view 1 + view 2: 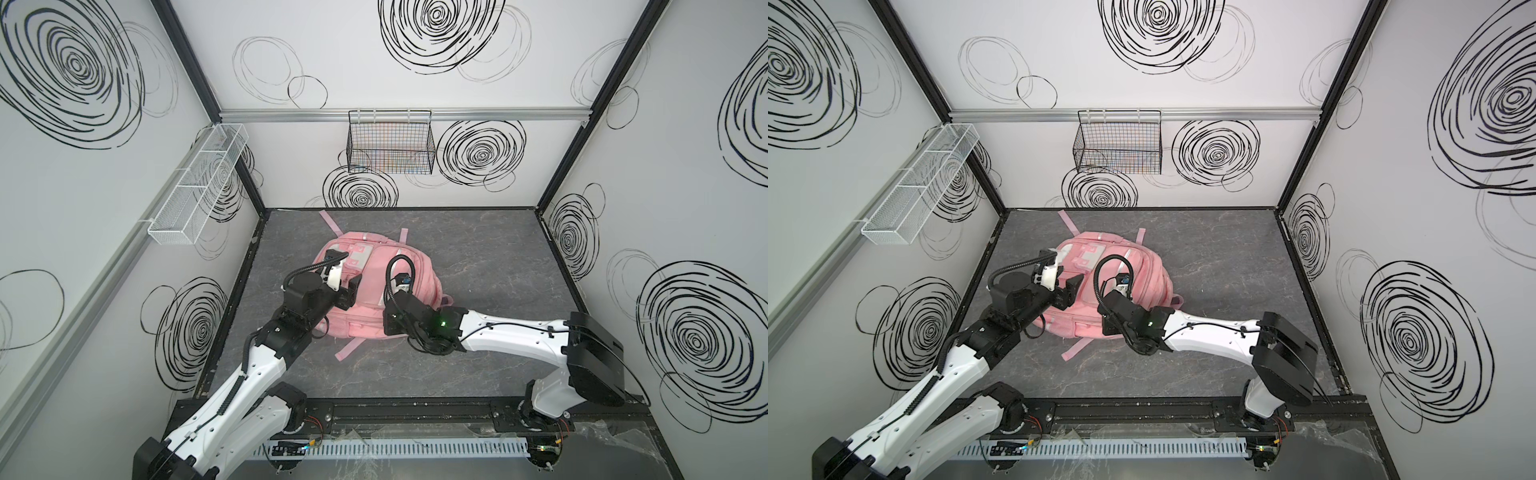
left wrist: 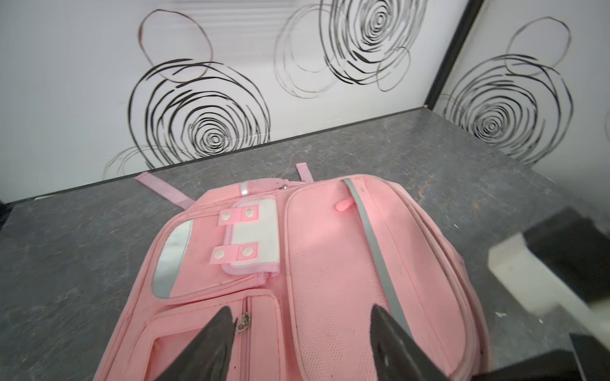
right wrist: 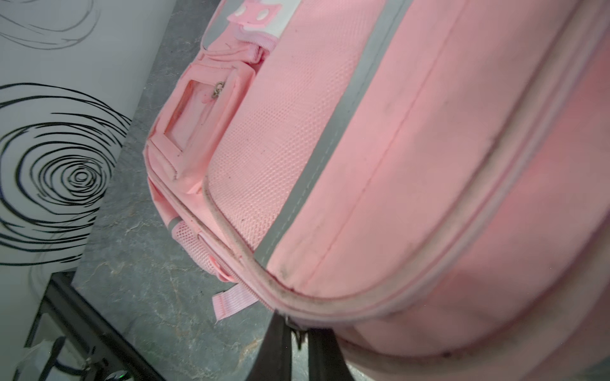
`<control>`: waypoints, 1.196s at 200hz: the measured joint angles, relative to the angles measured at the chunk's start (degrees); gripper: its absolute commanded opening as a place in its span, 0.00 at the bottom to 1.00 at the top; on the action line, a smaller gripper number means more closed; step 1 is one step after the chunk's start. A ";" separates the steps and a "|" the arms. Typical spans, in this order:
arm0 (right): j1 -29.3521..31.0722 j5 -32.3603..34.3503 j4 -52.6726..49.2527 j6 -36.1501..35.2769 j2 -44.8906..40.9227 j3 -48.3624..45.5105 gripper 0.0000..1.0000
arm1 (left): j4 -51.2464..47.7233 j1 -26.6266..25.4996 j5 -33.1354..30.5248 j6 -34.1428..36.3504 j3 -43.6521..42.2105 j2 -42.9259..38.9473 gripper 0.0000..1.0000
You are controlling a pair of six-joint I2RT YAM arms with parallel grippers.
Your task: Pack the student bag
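The student bag (image 1: 370, 291) (image 1: 1142, 266), a large pink backpack with grey-white trim and a white flap patch (image 2: 260, 231), lies front up in the middle of the grey table. My left gripper (image 2: 300, 316) (image 1: 351, 295) hovers open over its front pockets, one finger beside a small pocket's zip pull (image 2: 242, 321). My right gripper (image 3: 298, 325) (image 1: 388, 324) is at the bag's near edge. Its fingers are nearly together, with a small metal zip pull (image 3: 298, 339) of the main zipper between them.
Pink strap ends (image 1: 330, 222) (image 1: 347, 351) stick out from under the bag onto the table (image 1: 478, 270). A black wire basket (image 1: 390, 149) hangs on the back wall and a white mesh tray (image 1: 199, 187) on the left wall. Walls enclose three sides.
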 measured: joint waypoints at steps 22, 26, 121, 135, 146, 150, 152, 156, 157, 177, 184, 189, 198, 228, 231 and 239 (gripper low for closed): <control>-2.08 -4.90 0.59 -1.62 -4.07 -2.93 0.00 | -0.11 -4.15 3.69 7.41 -3.02 -0.61 0.69; -2.49 -5.81 0.66 -1.86 -4.85 -3.54 0.00 | -0.28 -5.01 4.33 9.11 -3.45 -0.66 0.69; -7.17 -19.08 4.39 -7.17 -15.34 -10.93 0.00 | -4.72 -16.02 4.68 31.63 -1.70 6.16 0.63; -7.82 -21.16 4.90 -7.56 -15.45 -11.06 0.00 | -4.79 -16.02 3.54 32.83 -0.92 7.98 0.61; -8.31 -22.95 5.01 -7.76 -15.54 -11.19 0.00 | -4.83 -16.02 3.15 33.31 -0.50 9.16 0.53; -8.46 -23.39 5.01 -7.78 -15.56 -11.19 0.00 | -4.76 -16.02 3.08 33.51 -0.42 9.49 0.50; -8.52 -23.69 5.01 -7.78 -15.56 -11.19 0.00 | -4.76 -16.02 3.10 33.46 -0.37 9.62 0.47; -8.74 -24.22 5.01 -7.78 -15.56 -11.23 0.00 | -4.70 -16.02 3.06 33.83 -0.33 9.79 0.41; -8.79 -24.30 5.01 -7.80 -15.56 -11.23 0.00 | -4.72 -16.02 3.08 33.79 -0.31 9.84 0.40; -9.35 -26.18 5.01 -7.80 -15.61 -11.37 0.00 | -4.63 -16.06 3.74 34.84 -0.26 10.23 0.09; -9.53 -26.69 5.25 -7.80 -15.67 -11.47 0.00 | -4.81 -16.09 3.87 35.28 -0.26 10.27 0.00; -9.66 -26.88 5.35 -7.80 -15.74 -11.54 0.00 | -4.81 -16.09 4.09 35.23 -0.26 10.27 0.00; -9.90 -27.21 5.51 -7.78 -16.04 -11.87 0.00 | -4.72 -16.09 4.37 35.36 -0.26 10.19 0.00; -10.25 -27.10 8.79 -7.23 -17.09 -13.90 0.00 | -3.72 -15.74 5.73 34.82 -0.83 9.38 0.00; -10.25 -27.04 9.22 -7.19 -17.14 -14.12 0.00 | -3.45 -15.58 6.01 34.60 -1.05 9.22 0.00; -10.25 -26.62 10.58 -6.62 -17.22 -14.73 0.03 | -2.82 -15.13 6.71 33.99 -1.64 8.74 0.00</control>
